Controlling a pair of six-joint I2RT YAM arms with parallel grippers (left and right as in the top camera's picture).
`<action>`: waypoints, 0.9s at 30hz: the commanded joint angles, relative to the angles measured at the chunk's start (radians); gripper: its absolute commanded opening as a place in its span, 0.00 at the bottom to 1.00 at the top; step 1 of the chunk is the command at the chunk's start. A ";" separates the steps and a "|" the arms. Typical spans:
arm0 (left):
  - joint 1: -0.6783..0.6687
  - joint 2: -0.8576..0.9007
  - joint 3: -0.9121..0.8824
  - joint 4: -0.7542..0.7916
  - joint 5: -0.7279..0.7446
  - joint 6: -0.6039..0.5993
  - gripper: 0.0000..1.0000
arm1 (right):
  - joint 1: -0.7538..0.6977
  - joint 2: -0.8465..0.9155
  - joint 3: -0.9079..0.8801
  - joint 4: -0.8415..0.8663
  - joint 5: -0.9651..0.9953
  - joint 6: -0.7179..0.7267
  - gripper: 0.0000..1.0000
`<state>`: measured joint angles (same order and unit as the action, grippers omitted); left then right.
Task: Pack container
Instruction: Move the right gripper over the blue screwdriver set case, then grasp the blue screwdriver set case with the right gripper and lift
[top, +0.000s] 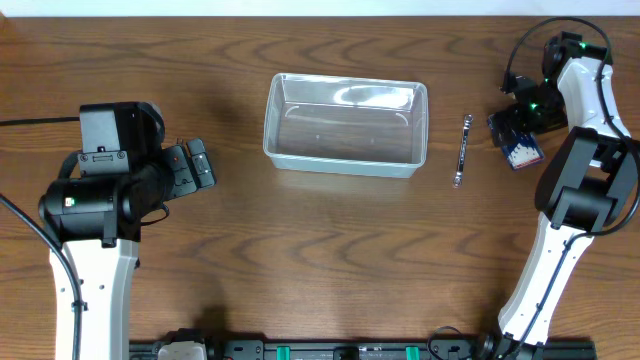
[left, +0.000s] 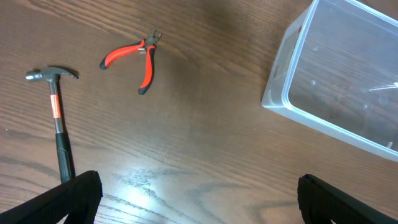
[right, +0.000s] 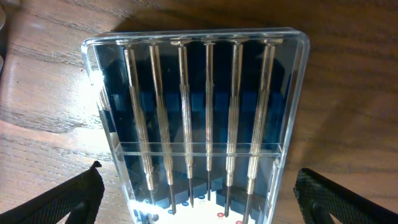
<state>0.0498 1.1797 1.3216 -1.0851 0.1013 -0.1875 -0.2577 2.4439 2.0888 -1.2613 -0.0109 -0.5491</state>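
Note:
The clear plastic container (top: 345, 82) stands open and empty at the table's middle back; it also shows at the upper right of the left wrist view (left: 292, 74). My left gripper (left: 199, 199) (top: 203, 165) is open and empty over bare wood, left of the container. A hammer (left: 57, 118) and red-handled pliers (left: 146, 59) lie ahead of it. My right gripper (right: 199, 194) is open, its fingers apart on either side of a clear case of precision screwdrivers (right: 199, 93), at the far right of the table (top: 522, 150).
A slim metal tool (top: 462, 150) lies lengthwise on the table between the container and the right gripper. The hammer and pliers do not show in the overhead view. The table's back edge runs just behind the container.

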 joint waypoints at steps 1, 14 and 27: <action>0.004 -0.013 0.016 -0.002 -0.007 -0.014 0.98 | 0.010 0.011 0.009 0.004 -0.008 0.021 0.99; 0.004 -0.013 0.016 -0.002 -0.008 -0.013 0.99 | 0.015 0.055 0.004 -0.003 -0.008 0.021 0.99; 0.004 -0.013 0.016 -0.002 -0.008 -0.013 0.98 | 0.032 0.057 0.002 -0.003 -0.009 0.079 0.79</action>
<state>0.0498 1.1797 1.3216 -1.0851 0.1013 -0.1875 -0.2382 2.4638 2.0892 -1.2621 0.0006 -0.5022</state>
